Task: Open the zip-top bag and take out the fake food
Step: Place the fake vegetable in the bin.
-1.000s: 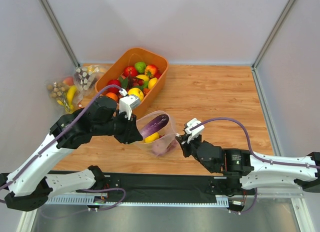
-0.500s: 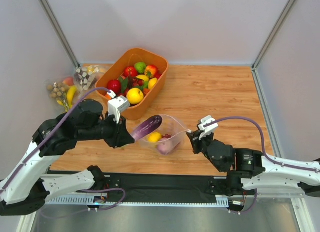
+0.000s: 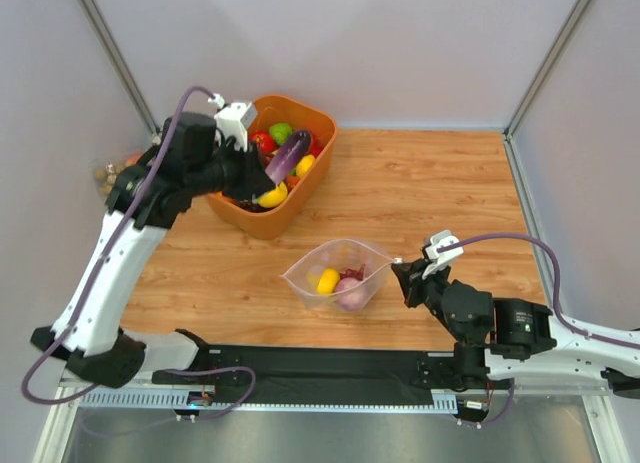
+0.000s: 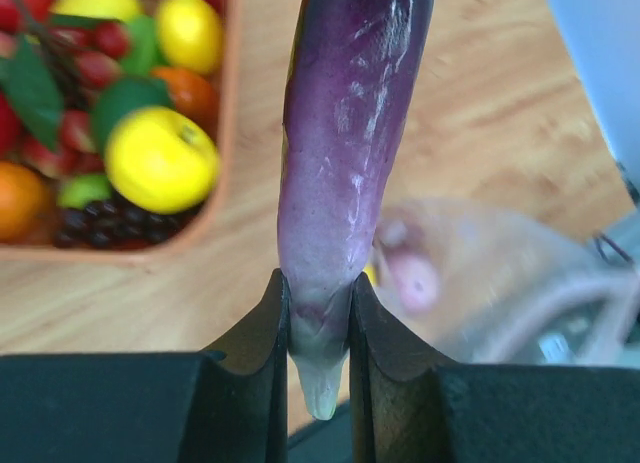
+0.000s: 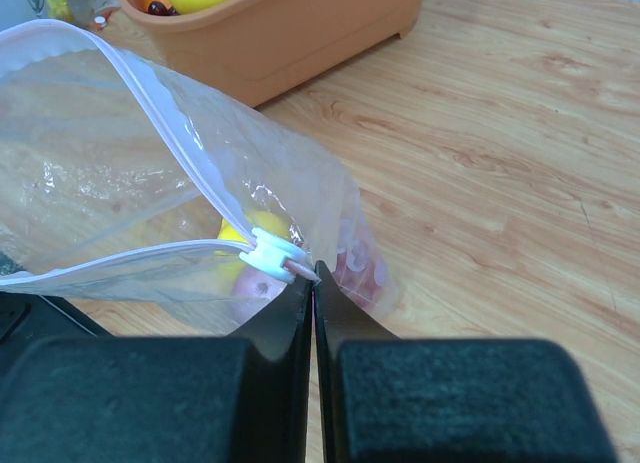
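The zip-top bag [image 3: 340, 271] lies on the wooden table with its mouth open. Fake food inside shows through the plastic: a yellow fruit [image 3: 328, 280] and a purple onion [image 3: 350, 291]. My right gripper [image 3: 398, 271] is shut on the bag's corner right beside the white zip slider [image 5: 268, 255], and its jaws [image 5: 313, 283] are pressed together on the strip's end. My left gripper [image 3: 266, 168] is raised over the orange bin and is shut on the stem end of the long purple piece [image 4: 345, 133], which points away from the jaws [image 4: 318, 323].
An orange bin [image 3: 300, 198] full of plastic produce stands at the back left, under my left gripper. Other clear bags [image 3: 106, 172] lie by the left wall, mostly hidden behind my left arm. White walls close in the table's left, back and right.
My left gripper has pulled the long purple piece out of the bag and carried it up and left over the orange bin. My right gripper shifted right with the bag's corner.
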### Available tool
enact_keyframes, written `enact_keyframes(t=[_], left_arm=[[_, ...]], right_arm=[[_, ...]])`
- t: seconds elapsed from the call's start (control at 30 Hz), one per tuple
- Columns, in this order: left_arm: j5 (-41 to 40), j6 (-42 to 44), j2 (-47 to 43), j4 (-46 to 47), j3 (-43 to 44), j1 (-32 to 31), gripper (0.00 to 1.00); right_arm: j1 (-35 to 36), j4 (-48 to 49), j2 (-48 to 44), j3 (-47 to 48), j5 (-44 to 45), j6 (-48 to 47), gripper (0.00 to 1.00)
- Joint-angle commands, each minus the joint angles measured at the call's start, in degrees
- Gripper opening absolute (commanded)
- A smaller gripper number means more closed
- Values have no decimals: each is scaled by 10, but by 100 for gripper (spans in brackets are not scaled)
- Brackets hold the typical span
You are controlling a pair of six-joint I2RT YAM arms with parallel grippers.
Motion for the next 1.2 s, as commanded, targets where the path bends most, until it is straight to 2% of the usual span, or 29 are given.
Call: enact_keyframes(t=[0.0,0.13,0.2,0.4,0.43,0.5,0.53,0.57,0.63,0.77,0.93,1.03,1.17], left_arm=[[-31,27,86,54,64,58,0],[-131,52,225,64,158,86,0],[-126,55,292,69,209,107,0],[-131,74,415,66,295,140,2],[-125,76,422,70,296,145,17],[-121,84,435,75,294,148,33],[-120,87,438,77,294,150,52],[-116,90,439,76,294,150,64],[-92,93,440,78,293,150,99],[-64,77,420,71,286,149,99],[-47,68,319,79,217,128,99],[-28,79,235,89,144,93,99],[-4,87,78,142,-31,35,99]], right_arm=[[-2,3,11,-3,-17,10,0],[-2,16,33,1,-47,13,0],[-2,33,42,-2,-62,14,0],[-2,47,71,-3,-91,16,0],[-2,48,75,-1,-92,16,0],[-2,48,78,1,-95,16,0],[-2,50,79,1,-99,16,0],[-2,52,80,2,-99,15,0],[-3,52,80,3,-103,14,0],[-2,51,79,2,-101,16,0],[-2,54,81,-1,-94,18,0],[-1,52,86,0,-86,16,0],[-1,35,85,6,-74,34,0]])
